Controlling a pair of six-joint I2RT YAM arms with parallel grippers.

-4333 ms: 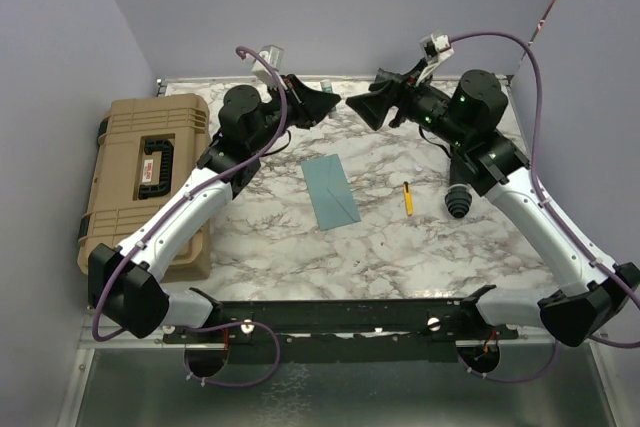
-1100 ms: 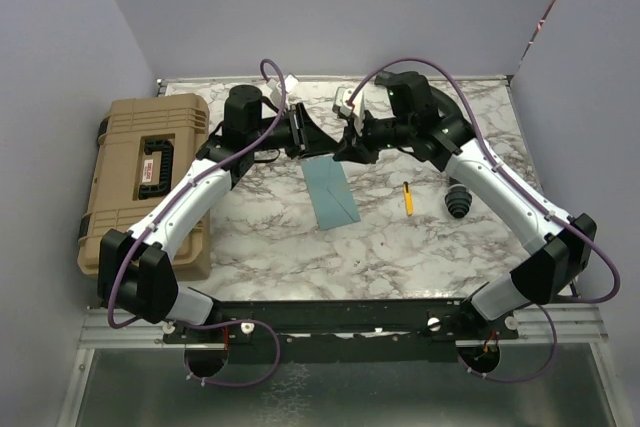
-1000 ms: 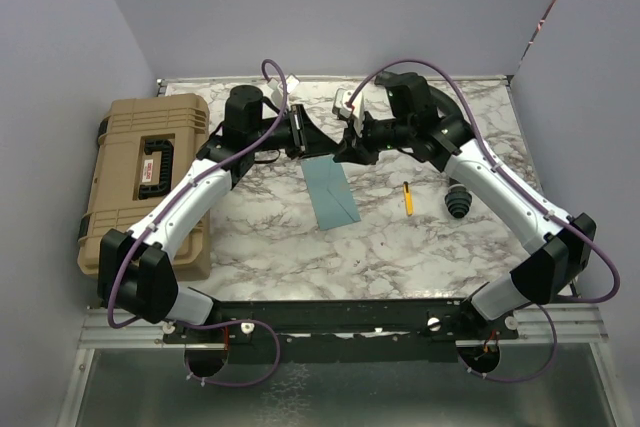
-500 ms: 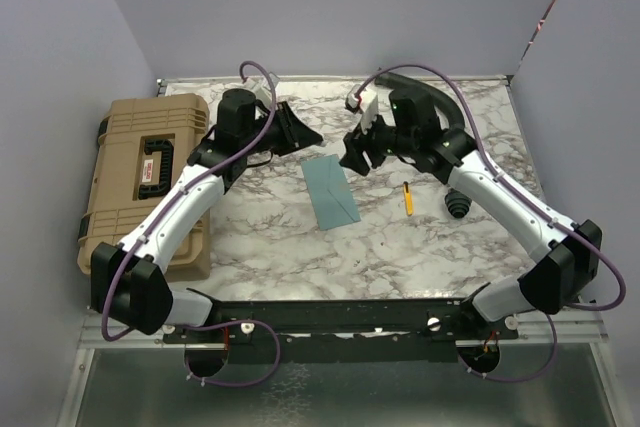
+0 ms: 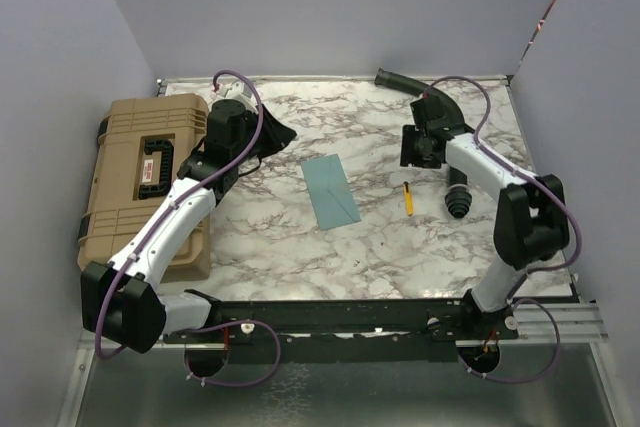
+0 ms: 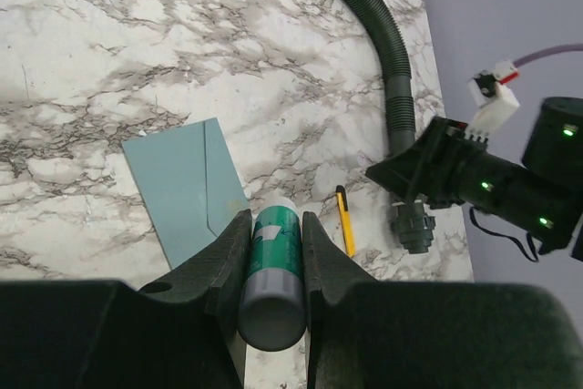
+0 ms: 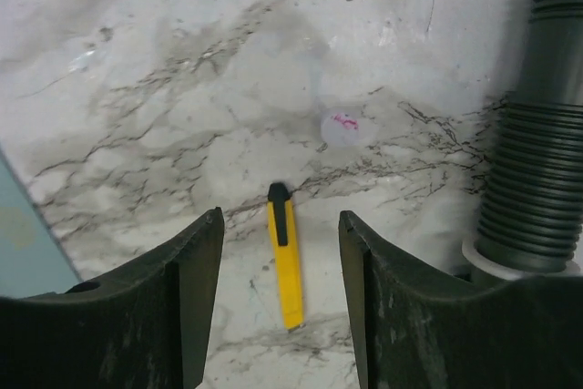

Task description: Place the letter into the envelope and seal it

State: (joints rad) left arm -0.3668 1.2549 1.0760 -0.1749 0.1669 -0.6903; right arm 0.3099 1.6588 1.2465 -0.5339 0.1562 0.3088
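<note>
1. Change: a sec ago both grippers were nose-to-nose over the far end of the envelope (image 5: 332, 190). Now they're well apart. The left gripper (image 6: 273, 225) has pulled back to the far left, near the tan case (image 5: 120, 217). The right gripper (image 7: 281, 220) has swung out to the right side.
2. Right gripper: jaws were wide a sec ago, now part open w/ nothing betw. them. It hangs over the yellow cutter (image 7: 287, 266). The hose (image 7: 537, 116) is just beside it on the right, and a small white disc (image 7: 342, 127) w/ pink mark lies beyond the cutter.
3. Left gripper: narrow, clamped on a glue stick (image 6: 271, 271) w/ green label. The stick lies along the fingers, dark end toward the cam.
4. Envelope: same spot & angle as in the earlier views. It lies flat mid-table (image 5: 400, 247) betw. the two grippers, touched by neither. Left wrist view shows one seam line and no flap sticking out, so the flap looks folded down. Stuck or not: cannot tell.
5. Letter: no tan sheet seen in any view. Judgement: prob. inside the envelope, but not confirmable.
6. Meaning: the two-handed bit at the stick looks over (cap work or handoff, can't say which). Insert step prob. done and the seal is the open item. Whether glue is already on can't be read.
7. Containers: the envelope's contents are hidden. The case lid is shut, so its contents are hidden too.
</note>
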